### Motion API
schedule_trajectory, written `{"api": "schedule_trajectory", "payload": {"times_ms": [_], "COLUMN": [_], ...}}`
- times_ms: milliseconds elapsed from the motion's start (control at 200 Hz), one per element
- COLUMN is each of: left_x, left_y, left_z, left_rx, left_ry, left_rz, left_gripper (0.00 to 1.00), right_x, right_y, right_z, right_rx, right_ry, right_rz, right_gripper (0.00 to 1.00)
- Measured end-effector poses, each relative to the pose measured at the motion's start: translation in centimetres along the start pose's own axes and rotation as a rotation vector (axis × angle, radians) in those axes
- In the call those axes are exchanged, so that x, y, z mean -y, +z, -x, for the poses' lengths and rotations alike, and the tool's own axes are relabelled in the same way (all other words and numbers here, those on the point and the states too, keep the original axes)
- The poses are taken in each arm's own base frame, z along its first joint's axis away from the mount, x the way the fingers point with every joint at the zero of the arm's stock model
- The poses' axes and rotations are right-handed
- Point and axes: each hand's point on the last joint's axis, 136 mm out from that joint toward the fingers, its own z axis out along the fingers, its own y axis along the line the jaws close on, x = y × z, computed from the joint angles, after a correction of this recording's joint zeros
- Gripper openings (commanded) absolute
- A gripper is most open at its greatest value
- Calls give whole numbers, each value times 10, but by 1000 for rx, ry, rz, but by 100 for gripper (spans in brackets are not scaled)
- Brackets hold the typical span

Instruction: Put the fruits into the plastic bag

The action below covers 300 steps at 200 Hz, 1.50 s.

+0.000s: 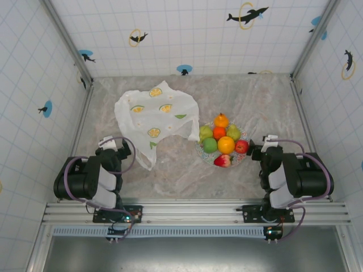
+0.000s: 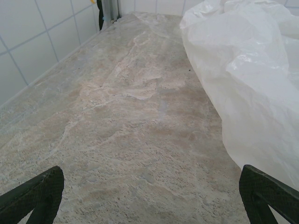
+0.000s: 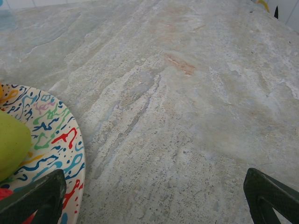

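Note:
Several toy fruits are piled on a speckled plate (image 1: pixel 236 158) right of centre: oranges (image 1: pixel 226 145), a green apple (image 1: pixel 210 145), pears (image 1: pixel 233 132), a red apple (image 1: pixel 241 147) and a strawberry (image 1: pixel 223 161). The white plastic bag (image 1: pixel 156 116) with lemon prints lies crumpled at the left centre. My left gripper (image 1: pixel 113 144) rests open low over the table, just left of the bag's near edge (image 2: pixel 243 70). My right gripper (image 1: pixel 262 148) stands open beside the plate's right rim (image 3: pixel 51 135), where a green pear (image 3: pixel 11 144) shows. Nothing lies between either pair of fingers.
The marble-patterned tabletop (image 1: pixel 170 170) is boxed in by white tiled walls (image 1: pixel 187 34) on three sides, with metal posts (image 1: pixel 85 73) at the back corners. Bare table stretches ahead of both grippers.

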Motion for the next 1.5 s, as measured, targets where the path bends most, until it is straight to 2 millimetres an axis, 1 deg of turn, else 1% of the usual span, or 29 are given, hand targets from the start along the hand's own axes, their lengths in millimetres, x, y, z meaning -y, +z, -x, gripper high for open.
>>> {"api": "schedule_trajectory", "payload": {"times_ms": [145, 215, 270, 315, 375, 450, 510, 575, 615, 686, 716, 786, 801, 811, 821, 841, 851, 871, 886, 911, 931, 991, 1071, 1121, 1186, 1241, 1286, 1346, 1501], "left_x": [1, -3, -12, -24, -41, -53, -50, -39, -29, -5, 7, 43, 54, 57, 64, 76, 82, 94, 102, 116, 127, 150, 169, 178, 190, 197, 202, 207, 213], "left_y": [0, -1, -4, -7, -9, -7, -3, 2, 5, 8, 8, 3, 1, 0, -2, -5, -7, -11, -14, -19, -24, -33, -42, -46, -51, -52, -52, -49, -37], "left_z": [0, 3, 9, 19, 34, 57, 76, 92, 98, 101, 101, 101, 101, 101, 102, 103, 104, 106, 107, 108, 110, 110, 102, 92, 74, 57, 46, 33, 6], "left_rx": [-1, 9, 22, 46, 66, 80, 80, 56, 29, -46, -82, -175, -197, -206, -217, -238, -247, -266, -278, -301, -318, -364, -430, -469, -527, -571, -597, -624, -675], "left_ry": [0, -6, -31, -72, -176, -289, -357, -418, -446, -470, -467, -429, -410, -402, -393, -366, -353, -324, -304, -267, -235, -153, -39, 33, 145, 241, 306, 377, 485], "left_rz": [-4, 17, 69, 137, 248, 333, 331, 280, 227, 126, 82, -27, -59, -67, -85, -117, -135, -171, -191, -230, -260, -321, -366, -387, -414, -427, -435, -440, -449], "left_gripper": [98, 98, 98, 98, 98, 98, 98, 98, 98, 98, 97, 96, 96, 96, 96, 95, 95, 95, 95, 94, 94, 94, 94, 95, 95, 96, 96, 96, 97], "right_x": [2, 7, 14, 23, 38, 55, 61, 56, 46, 16, 0, -44, -55, -63, -67, -83, -88, -104, -112, -131, -142, -177, -217, -235, -253, -260, -261, -260, -256], "right_y": [0, -2, -7, -10, -15, -20, -24, -26, -25, -22, -21, -23, -24, -25, -25, -28, -29, -32, -34, -39, -42, -54, -67, -72, -76, -78, -78, -77, -80], "right_z": [1, 8, 17, 29, 49, 78, 98, 115, 122, 128, 129, 133, 133, 134, 134, 134, 134, 134, 134, 132, 131, 123, 108, 100, 91, 85, 83, 85, 91], "right_rx": [4, 22, 45, 72, 113, 164, 192, 205, 199, 158, 135, 83, 74, 68, 65, 51, 49, 38, 36, 25, 17, -9, -51, -72, -89, -98, -103, -96, -75], "right_ry": [5, 17, 39, 74, 148, 247, 307, 337, 335, 297, 268, 183, 166, 149, 140, 106, 97, 65, 50, 12, -13, -88, -180, -230, -283, -305, -311, -304, -271], "right_rz": [-10, -40, -85, -134, -209, -291, -317, -290, -259, -167, -119, 2, 32, 55, 64, 109, 122, 169, 187, 240, 270, 361, 455, 486, 514, 523, 522, 513, 507], "right_gripper": [100, 100, 100, 100, 100, 98, 96, 96, 96, 96, 96, 96, 96, 96, 96, 96, 96, 96, 96, 96, 96, 95, 93, 93, 92, 92, 92, 92, 92]}}
